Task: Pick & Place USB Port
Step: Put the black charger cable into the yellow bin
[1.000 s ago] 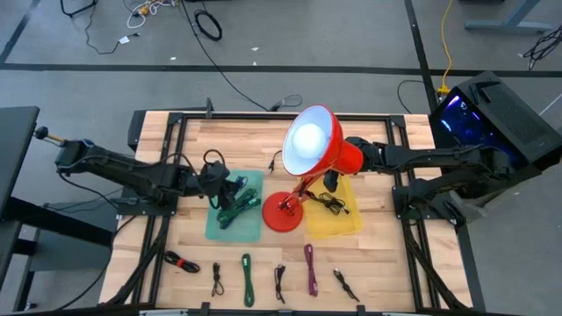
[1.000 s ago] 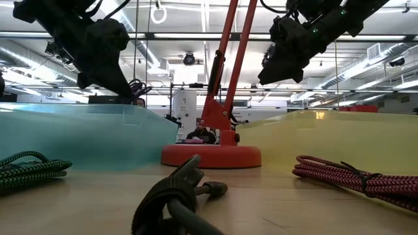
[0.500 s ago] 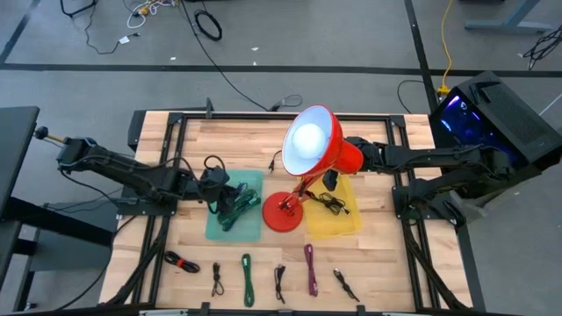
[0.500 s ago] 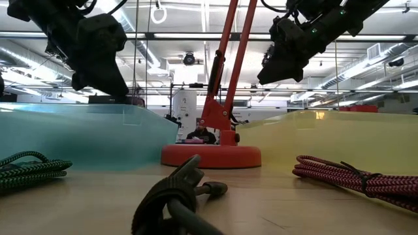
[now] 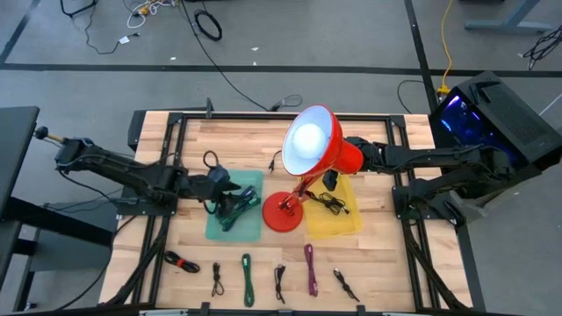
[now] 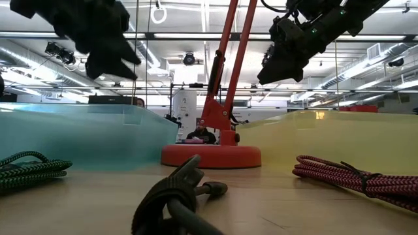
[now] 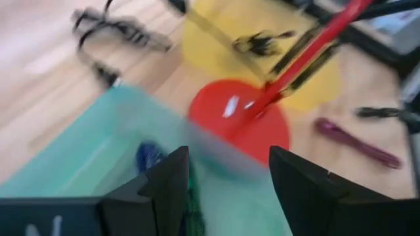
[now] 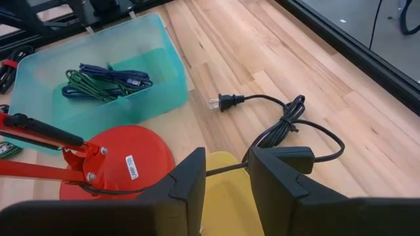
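Note:
A teal bin (image 5: 213, 226) holds several coiled cables (image 5: 235, 208), green and blue (image 8: 105, 82). My left gripper (image 5: 225, 182) hangs open above the bin's left far part, with nothing between its fingers (image 7: 230, 157). My right gripper (image 5: 332, 183) hovers open over the far end of the yellow bin (image 5: 347, 224), where a black cable (image 5: 329, 203) lies. The lamp's black cord (image 8: 289, 124) runs on the table below its fingers (image 8: 226, 164). More coiled cables lie in a row near the table's front edge: green (image 5: 247, 279), purple (image 5: 310, 268), black (image 5: 217, 279).
A red desk lamp stands between the two bins, its base (image 5: 283, 213) on the table and its shade (image 5: 312, 140) high over the middle. Its plug (image 8: 220, 101) lies on the wood at the far side. A black and red cable (image 5: 180, 261) lies at the front left.
My left gripper has opened and let go of a dark cable, which has dropped into the teal bin. The gripper has then risen and tipped its fingers upward, staying over the bin's left part.

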Controlling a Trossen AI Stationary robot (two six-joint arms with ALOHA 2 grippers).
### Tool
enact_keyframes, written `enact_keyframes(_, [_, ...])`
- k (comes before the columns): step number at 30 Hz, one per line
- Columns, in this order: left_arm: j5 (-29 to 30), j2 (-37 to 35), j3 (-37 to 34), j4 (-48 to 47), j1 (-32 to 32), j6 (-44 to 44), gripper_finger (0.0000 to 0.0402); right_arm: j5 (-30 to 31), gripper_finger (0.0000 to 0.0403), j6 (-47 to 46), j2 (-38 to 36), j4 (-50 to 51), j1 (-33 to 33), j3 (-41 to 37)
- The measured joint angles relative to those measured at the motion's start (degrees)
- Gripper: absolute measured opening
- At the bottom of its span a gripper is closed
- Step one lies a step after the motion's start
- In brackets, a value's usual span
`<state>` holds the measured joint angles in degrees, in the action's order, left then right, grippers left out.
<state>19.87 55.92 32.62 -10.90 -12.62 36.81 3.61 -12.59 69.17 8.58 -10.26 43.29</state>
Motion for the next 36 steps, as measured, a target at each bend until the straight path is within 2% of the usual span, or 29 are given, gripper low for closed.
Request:
enact_keyframes(3, [-2.33,-2.52,0.04,1.87,0.02,-1.89,0.0217,0.01,0.0119,0.01,0.0,0.0,0.0,0.0])
enact_keyframes(5, [-6.07,-4.06,0.04,1.74,0.01,-1.2,0.0217,-0.01,0.0119,-0.05,0.0,0.0,0.0,0.0])
enact_keyframes(8, [-12.57,-5.41,0.04,1.73,-1.53,2.67,0.0217,-0.01,0.0119,-0.36,0.0,0.0,0.0,-0.02])
enact_keyframes(11, [-14.85,-5.44,0.04,1.63,-5.12,7.77,0.0216,0.01,0.0119,-0.38,0.0,0.0,0.0,-0.02])
enact_keyframes(16, [-13.67,-4.91,0.04,1.55,-13.76,18.26,0.0203,0.01,0.0119,-0.22,0.0,0.0,0.0,-0.02])
enact_keyframes(24, [-5.58,-2.94,0.04,1.8,-29.19,35.65,0.0181,0.01,0.0119,1.05,0.0,0.0,0.0,-0.02])
enact_keyframes(28, [-4.32,0.3,0.04,1.68,-34.6,43.71,0.0175,0.01,0.0119,1.06,0.0,0.0,0.0,-0.02])
enact_keyframes(31, [-4.52,3.25,0.04,1.61,-37.42,50.21,0.0174,0.01,0.0119,1.06,0.0,0.0,0.0,-0.02])
enact_keyframes(36, [-8.81,7.27,0.04,1.59,-40.71,59.2,0.0174,0.01,0.0119,1.06,0.0,0.0,0.0,-0.02])
